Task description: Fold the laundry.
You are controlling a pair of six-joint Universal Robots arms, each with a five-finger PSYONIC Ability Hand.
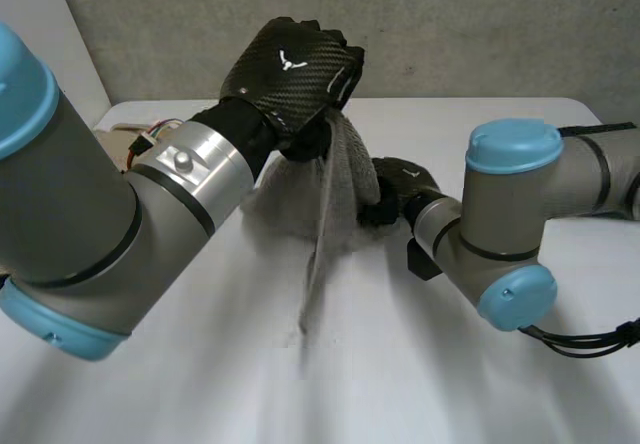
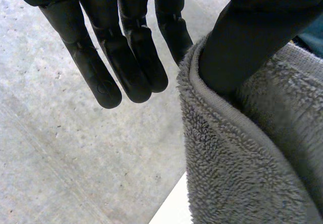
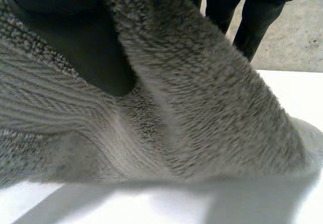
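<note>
A grey fluffy towel (image 1: pixel 335 189) hangs over the white table (image 1: pixel 180 364), its lower part hanging loose. My left hand (image 1: pixel 295 64) is raised above the table and shut on the towel's top; in the left wrist view its thumb (image 2: pixel 252 37) presses into the towel's hem (image 2: pixel 237 148) beside the fingers (image 2: pixel 128 57). My right hand (image 1: pixel 400 192) is lower, at the towel's right side. In the right wrist view the towel (image 3: pixel 202 108) runs between its thumb (image 3: pixel 91 52) and its fingers (image 3: pixel 247 12), pinched there.
A grey wall (image 1: pixel 450 24) stands just behind the table's far edge. A tan object (image 1: pixel 125 149) lies at the far left of the table, behind my left arm (image 1: pixel 110 234). My right arm (image 1: pixel 520 224) reaches in from the right.
</note>
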